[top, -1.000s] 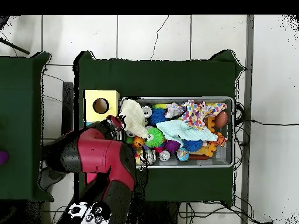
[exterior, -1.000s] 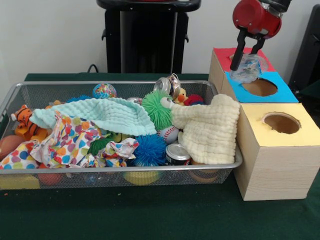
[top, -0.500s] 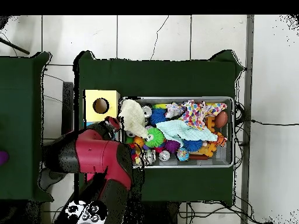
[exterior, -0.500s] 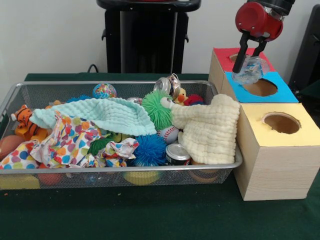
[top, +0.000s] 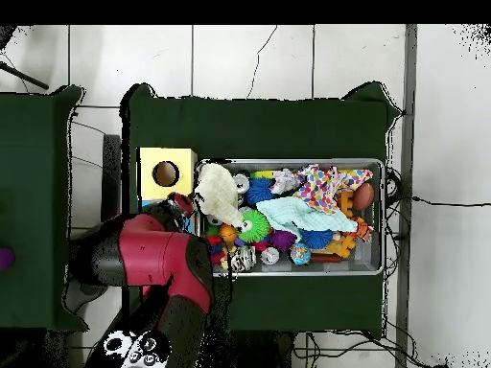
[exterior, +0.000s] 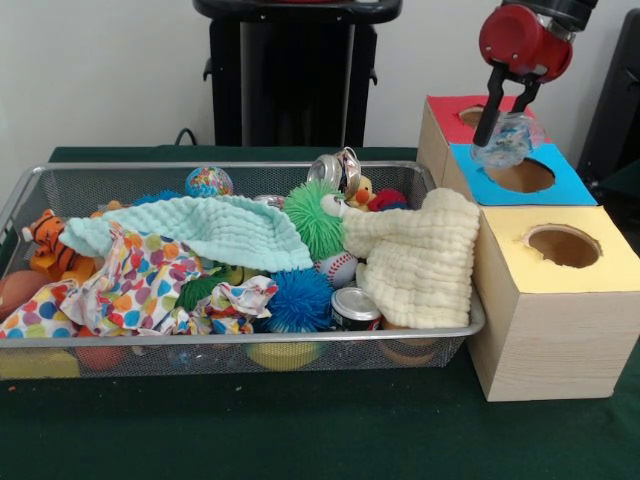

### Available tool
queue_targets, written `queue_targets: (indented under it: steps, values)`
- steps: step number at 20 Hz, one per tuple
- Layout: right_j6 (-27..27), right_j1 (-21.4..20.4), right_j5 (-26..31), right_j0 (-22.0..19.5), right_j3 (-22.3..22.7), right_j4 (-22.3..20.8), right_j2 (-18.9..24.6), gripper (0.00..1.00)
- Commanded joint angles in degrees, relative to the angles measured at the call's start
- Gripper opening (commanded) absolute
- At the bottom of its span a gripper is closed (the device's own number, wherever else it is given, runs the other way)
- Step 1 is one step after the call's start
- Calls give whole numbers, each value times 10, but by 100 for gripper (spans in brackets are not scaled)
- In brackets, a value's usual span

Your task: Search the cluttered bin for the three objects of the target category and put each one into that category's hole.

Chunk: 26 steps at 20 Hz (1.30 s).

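Fingers of my gripper (exterior: 507,108) are closed on a crumpled clear plastic bottle (exterior: 503,142), which hangs just above the blue box (exterior: 470,165), beside its round hole (exterior: 519,176).

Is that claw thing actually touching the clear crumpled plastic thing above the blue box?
Touching. The front view shows the end effector with its dark fingers clamped on the clear crumpled plastic, held above the blue box.
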Motion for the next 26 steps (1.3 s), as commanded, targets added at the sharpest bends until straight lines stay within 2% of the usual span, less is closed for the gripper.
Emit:
queue_targets:
  steps: [1,8,26]
  values:
    - [172,27,-4,-6,28,14,37,100]
    - [171,27,-28,-18,40,16,52,100]
    - [162,14,-48,-31,61,14,63,100]
